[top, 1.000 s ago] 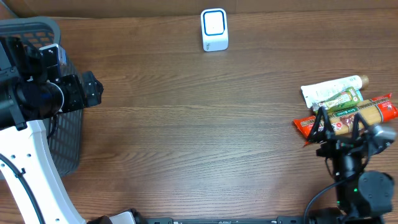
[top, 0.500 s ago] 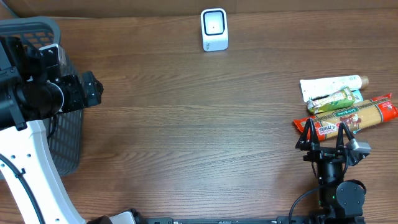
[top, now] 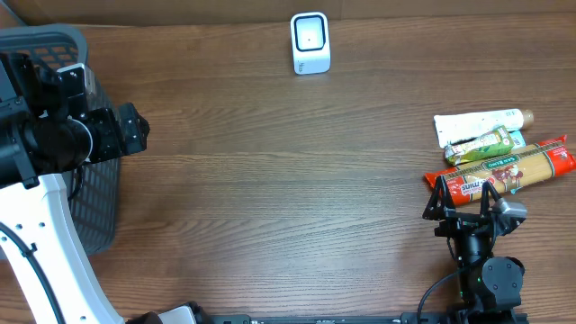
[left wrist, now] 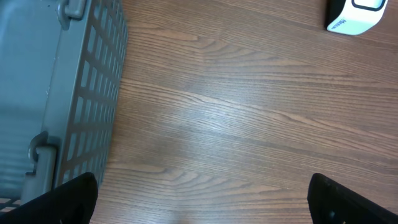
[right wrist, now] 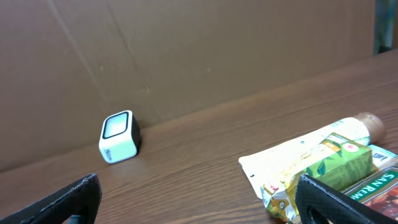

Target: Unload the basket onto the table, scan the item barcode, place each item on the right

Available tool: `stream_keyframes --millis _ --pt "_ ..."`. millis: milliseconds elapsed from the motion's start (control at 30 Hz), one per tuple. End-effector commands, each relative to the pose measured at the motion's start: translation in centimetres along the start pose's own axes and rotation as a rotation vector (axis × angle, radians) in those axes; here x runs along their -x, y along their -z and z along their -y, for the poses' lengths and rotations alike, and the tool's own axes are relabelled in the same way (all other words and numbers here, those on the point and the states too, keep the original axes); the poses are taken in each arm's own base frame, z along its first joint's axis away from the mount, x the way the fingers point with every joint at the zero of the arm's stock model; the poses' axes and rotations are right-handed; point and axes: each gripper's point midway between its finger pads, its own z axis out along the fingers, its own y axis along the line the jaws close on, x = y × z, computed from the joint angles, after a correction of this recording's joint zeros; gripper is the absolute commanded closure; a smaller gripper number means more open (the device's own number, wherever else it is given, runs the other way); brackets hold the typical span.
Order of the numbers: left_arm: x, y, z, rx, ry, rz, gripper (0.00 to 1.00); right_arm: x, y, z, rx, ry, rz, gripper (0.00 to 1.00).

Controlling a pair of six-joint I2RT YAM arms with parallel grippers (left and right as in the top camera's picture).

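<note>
Table (top: 270,198) first: brown wood, and it fills pretty much everything we see from above. Next biggest is the gray plastic basket (top: 54,45) at the left edge. The left gripper (top: 139,129) sits right beside its slatted wall, jaws spread wide with nothing between them. Over on the other side, the right gripper (top: 464,198) is spread wide too and empty. From above, its fingers (top: 437,202) sit at the near left end of the red spaghetti pack (top: 517,166), but we can't tell whether they actually touch it. That pack lies flat near the right edge, a bit tilted. Right up against its far side is a white pouch (top: 472,126) with a brown cap, and a small green packet (top: 481,144) lies partly on the pouch. Last thing is the white scanner (top: 310,42), standing at the middle of the far edge, well apart from the groceries.
</note>
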Motion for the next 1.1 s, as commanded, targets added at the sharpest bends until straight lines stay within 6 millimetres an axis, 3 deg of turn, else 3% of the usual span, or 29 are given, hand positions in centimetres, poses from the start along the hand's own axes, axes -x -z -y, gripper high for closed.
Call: stream_keyframes --millis 0,1067 --pt "0.08 0.12 0.05 -0.006 -0.017 0.003 0.01 -0.25 0.01 -0.33 0.021 0.003 -0.001 0.00" --pt "-0.27 0.68 -0.20 0.016 -0.022 0.008 0.00 -0.27 0.01 -0.32 0.021 0.003 -0.002 0.00"
